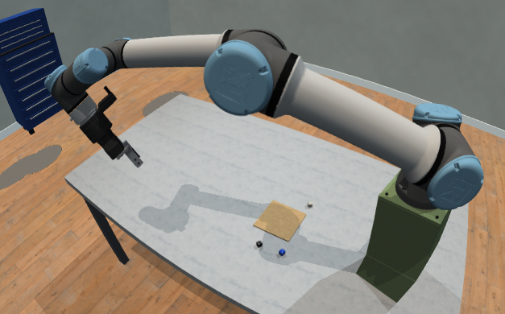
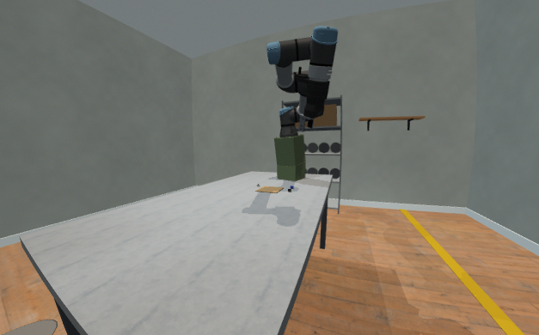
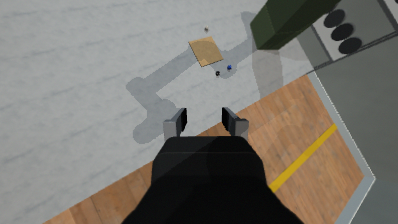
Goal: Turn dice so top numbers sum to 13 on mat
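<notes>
Pips on the dice (image 1: 282, 252) (image 2: 291, 187) (image 3: 229, 67) too small to read

Pale table (image 1: 223, 161) (image 2: 178, 240) (image 3: 60, 65): tan mat (image 1: 280, 221) (image 2: 269, 189) (image 3: 205, 51), three dice (white (image 1: 309, 204) (image 2: 258, 185) (image 3: 206, 29), black (image 1: 259, 244) (image 2: 290, 190) (image 3: 217, 73), blue (image 1: 282, 252) (image 2: 291, 187) (image 3: 229, 67)) off mat.

Seen from the top view, the mat (image 1: 280, 221) (image 2: 269, 189) (image 3: 205, 51) lies on the table (image 1: 215, 169) (image 2: 165, 240) (image 3: 75, 75). One die (image 1: 309, 204) (image 2: 258, 185) (image 3: 206, 29) sits off the mat, near its right side. A second die (image 1: 259, 244) (image 2: 290, 190) (image 3: 217, 73) and a third die (image 1: 282, 252) (image 2: 291, 187) (image 3: 229, 67) sit before the mat, the second farther left. The pedestal (image 1: 406, 245) (image 2: 290, 157) (image 3: 285, 25) stands on the table, right of the mat; the drawer cabinet (image 1: 23, 68) stands beyond the table, behind and left of the mat.
</notes>
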You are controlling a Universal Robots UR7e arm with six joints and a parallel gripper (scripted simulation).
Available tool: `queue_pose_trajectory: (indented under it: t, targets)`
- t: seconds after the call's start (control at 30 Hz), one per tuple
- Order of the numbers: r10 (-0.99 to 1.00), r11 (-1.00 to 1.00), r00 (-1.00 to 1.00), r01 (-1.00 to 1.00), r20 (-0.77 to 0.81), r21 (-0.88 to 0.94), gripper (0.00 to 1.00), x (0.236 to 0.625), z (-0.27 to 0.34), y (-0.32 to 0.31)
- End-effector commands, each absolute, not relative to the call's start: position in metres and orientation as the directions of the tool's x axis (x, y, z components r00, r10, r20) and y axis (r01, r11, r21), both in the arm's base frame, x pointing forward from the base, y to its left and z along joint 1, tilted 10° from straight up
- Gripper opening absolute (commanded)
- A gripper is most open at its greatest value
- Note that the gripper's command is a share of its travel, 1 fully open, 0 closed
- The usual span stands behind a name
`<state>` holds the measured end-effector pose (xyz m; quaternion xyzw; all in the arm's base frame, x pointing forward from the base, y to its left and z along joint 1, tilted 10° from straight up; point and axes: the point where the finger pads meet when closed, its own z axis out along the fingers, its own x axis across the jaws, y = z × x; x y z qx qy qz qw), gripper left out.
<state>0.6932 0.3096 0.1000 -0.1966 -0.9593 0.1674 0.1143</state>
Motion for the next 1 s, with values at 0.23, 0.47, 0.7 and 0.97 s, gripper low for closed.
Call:
queue_pose_trajectory:
  t: [0.23, 0.47, 0.7, 0.97]
  targets:
    - [0.415, 0.867, -0.897, 0.340, 0.152, -0.365, 1.00, 0.6934, 0.1014, 0.3099]
    - [0.415, 0.867, -0.897, 0.340, 0.152, -0.365, 1.00, 0.6934, 0.1014, 0.3099]
    - [0.416, 0.867, -0.897, 0.340, 0.152, -0.365, 1.00, 0.6935, 0.1012, 0.3096]
    - [0.428, 0.862, -0.892, 0.354, 0.148, -0.362, 1.00, 0.6961, 0.0979, 0.3053]
